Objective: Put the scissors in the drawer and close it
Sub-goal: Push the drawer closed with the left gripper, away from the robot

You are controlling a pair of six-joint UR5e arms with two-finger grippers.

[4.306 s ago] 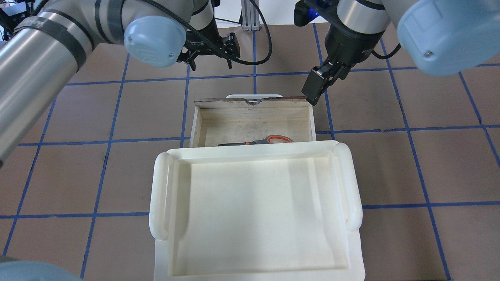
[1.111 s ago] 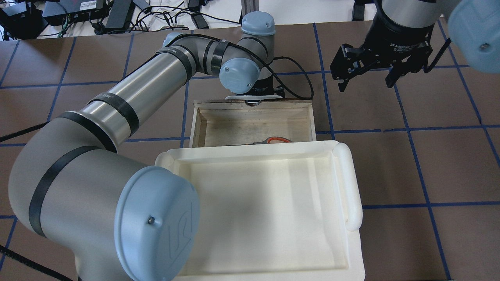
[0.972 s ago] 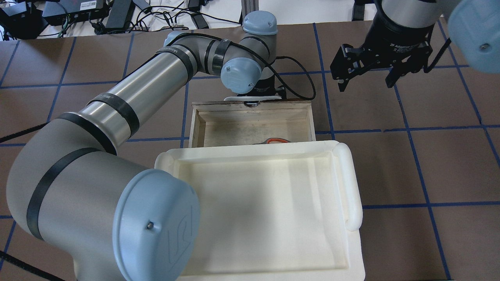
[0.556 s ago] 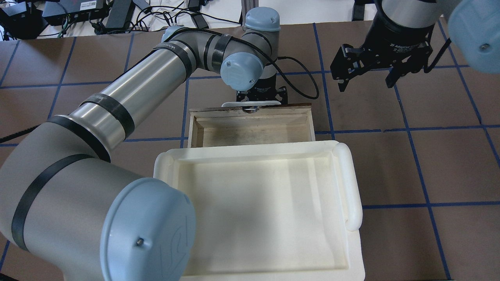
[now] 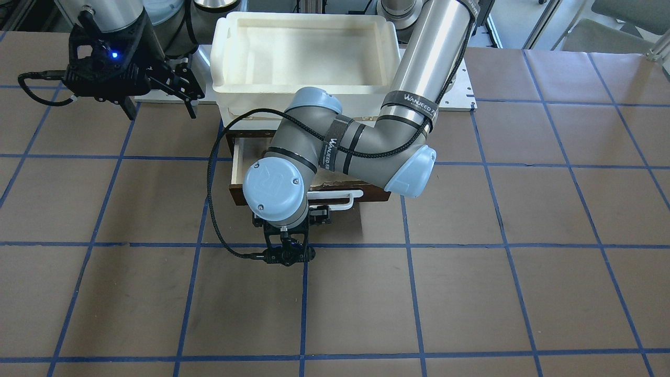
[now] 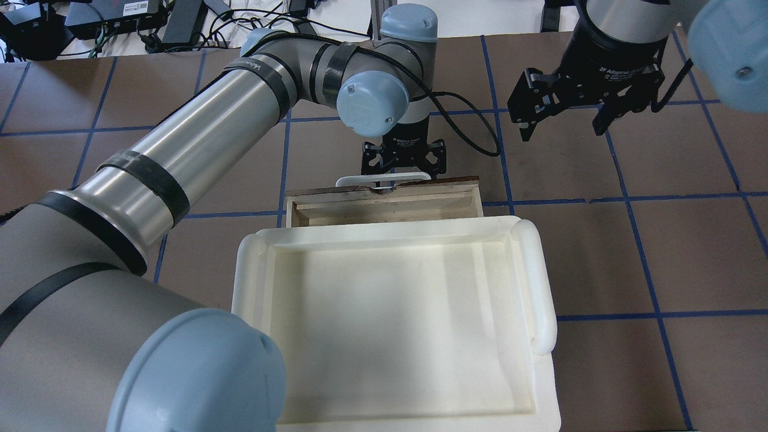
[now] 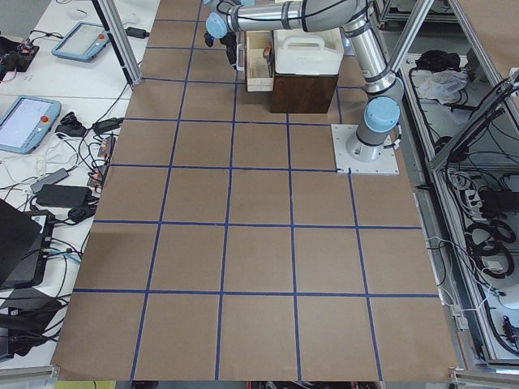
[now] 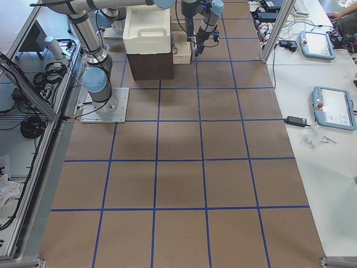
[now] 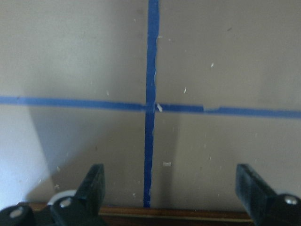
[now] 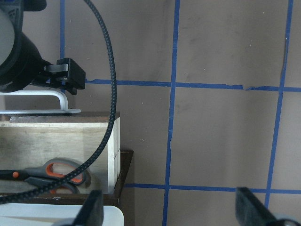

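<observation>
The wooden drawer (image 6: 420, 182) sticks out a short way from under the white tray (image 6: 384, 231). Its dark front and white bar handle (image 5: 337, 201) show in the front-facing view. The scissors (image 10: 56, 172) lie inside the drawer (image 10: 56, 136) near its right wall. They show only in the right wrist view and are hidden by the tray from overhead. My left gripper (image 6: 402, 171) is open and points down right against the drawer front, by the handle. It also shows in the left wrist view (image 9: 169, 168). My right gripper (image 6: 562, 132) is open and empty, raised to the drawer's right.
The white tray (image 5: 225, 52) sits on a dark brown cabinet (image 8: 148, 66) that holds the drawer. The left arm's black cable (image 10: 110, 94) hangs across the drawer's corner. The brown table with blue tape lines (image 6: 624, 198) surrounds the cabinet.
My left arm has moved toward the cabinet and pushed the drawer in under the tray. The scissors have slid out of the overhead view. The right gripper has moved a little sideways over the last second.
</observation>
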